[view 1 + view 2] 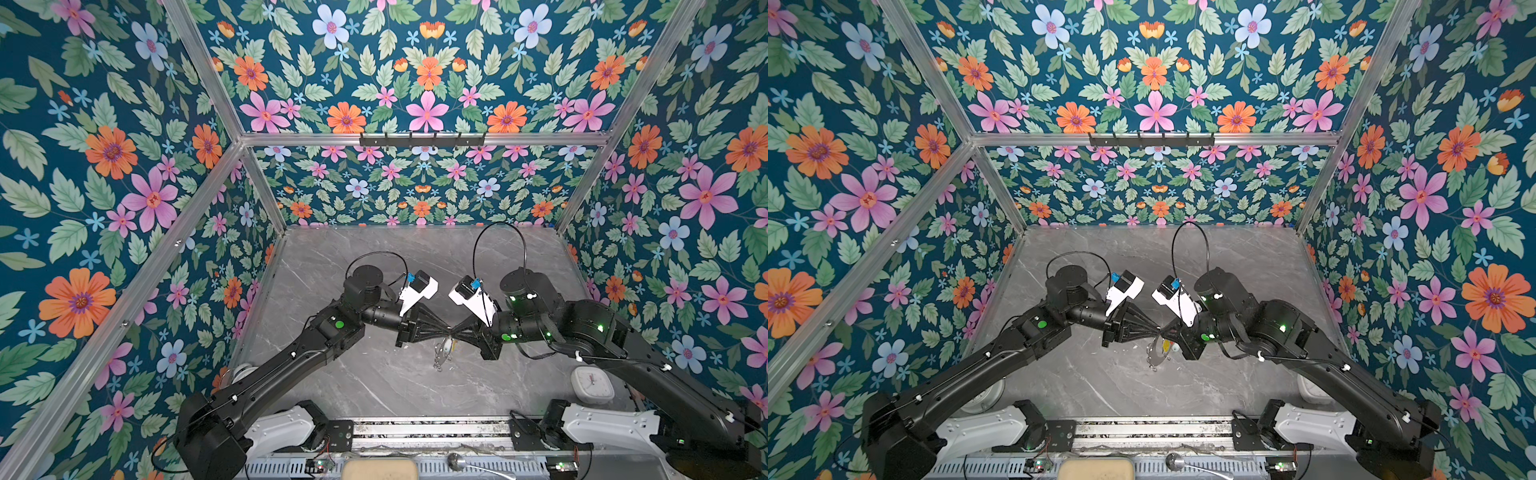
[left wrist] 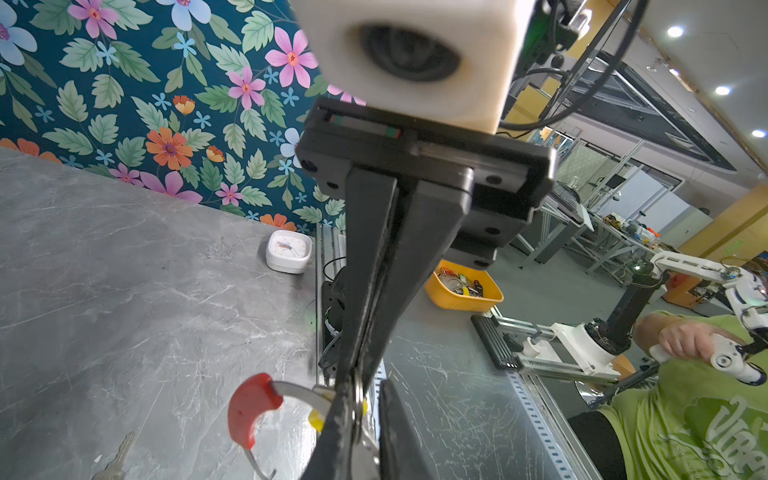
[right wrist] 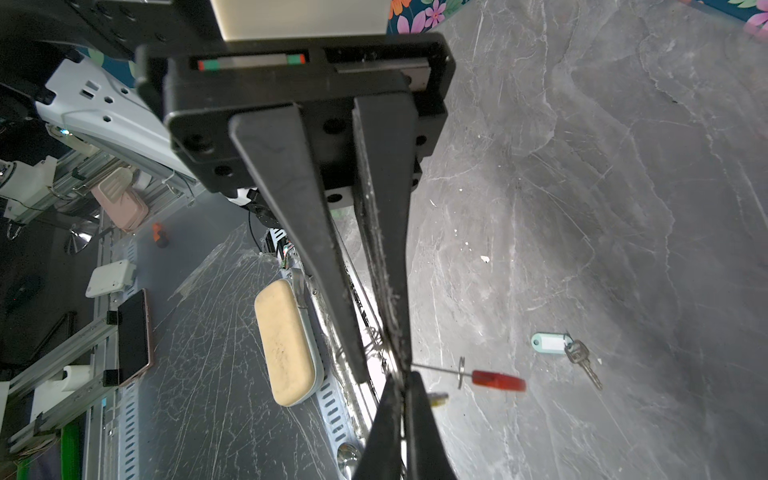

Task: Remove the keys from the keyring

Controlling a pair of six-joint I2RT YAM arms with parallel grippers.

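**Lifted keyring (image 1: 1158,351) at centre frame**

In both top views the left gripper (image 1: 448,331) sits near the centre, jaws narrow; we cannot tell its grip. The keyring hangs just below, the yellow-tag key (image 2: 316,420) against its band. The right gripper (image 1: 456,333) pinches that band. The pale-tag key (image 3: 559,349) lies loose on the table (image 3: 623,208).

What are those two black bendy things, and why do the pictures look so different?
Those are two black robot arms over a grey marble table. Two pictures look down from above; two come from small cameras on the arms' wrists, so things look huge there. Each arm ends in a pincer. The right gripper is pinched shut on a grey keyring band with a red section. The left gripper has its jaws around the ring's edge; whether it squeezes, I cannot tell. A yellow plastic tag hangs on the ring. A silver key with a pale tag lies on the table, and a white clock stands near its edge.
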